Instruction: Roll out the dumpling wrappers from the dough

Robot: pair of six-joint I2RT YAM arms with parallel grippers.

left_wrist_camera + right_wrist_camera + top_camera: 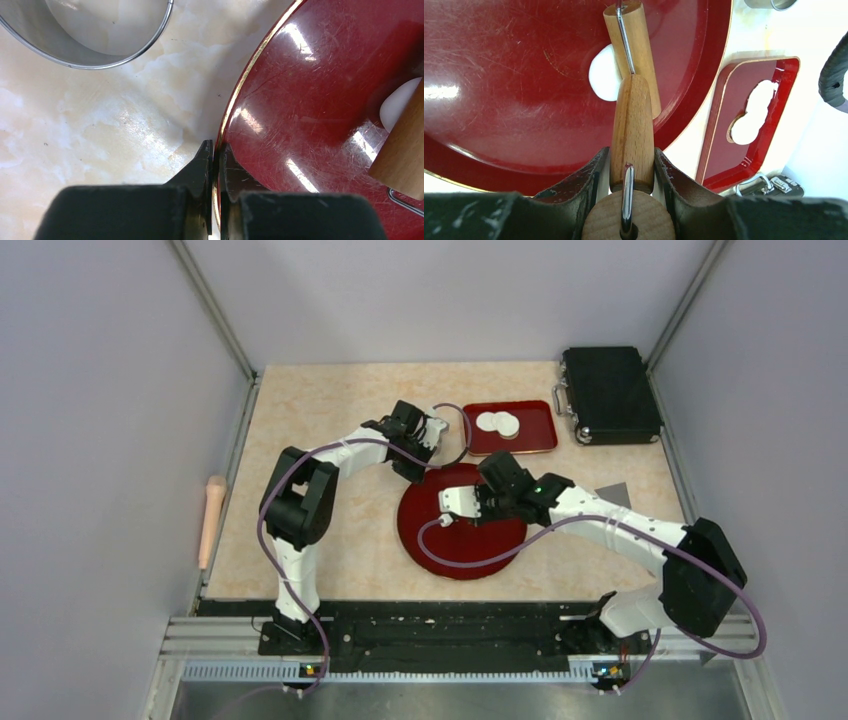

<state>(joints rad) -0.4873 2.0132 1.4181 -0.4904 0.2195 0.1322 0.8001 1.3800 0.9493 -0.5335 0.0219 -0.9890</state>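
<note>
Left gripper pinches the round red plate rim at its 11 o'clock. Right gripper clenches the wooden roller handle, barrel on the dough mid-plate. Dough likely soft, light, sticky: press it, don't pinch it. Dumpling wrappers sit in the tray, 1 o'clock of plate.

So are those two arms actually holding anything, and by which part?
Yes. The right jaws clamp a small wooden roller by its handle, its barrel at the dough. The left jaws pinch the rim of the round red plate.
</note>
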